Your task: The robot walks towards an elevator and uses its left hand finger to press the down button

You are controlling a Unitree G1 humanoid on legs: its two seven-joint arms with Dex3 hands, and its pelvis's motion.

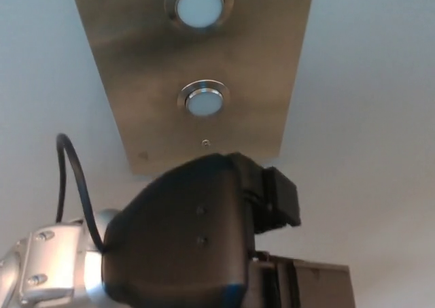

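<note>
A brushed-steel button panel (143, 70) is set in the pale wall ahead. It carries two round, white-faced buttons with metal rims: the upper button (199, 4) at the picture's top and the lower button (204, 98) beneath it. My left hand (197, 240) fills the bottom middle of the head view, its black back turned to the camera. Its top edge overlaps the panel's lower edge, just under the small screw (205, 143). It is below the lower button and does not touch it. My right hand does not show.
The silver left wrist (47, 270) with a looping black cable (71, 185) sits at the bottom left. Plain pale wall (367, 117) surrounds the panel on both sides.
</note>
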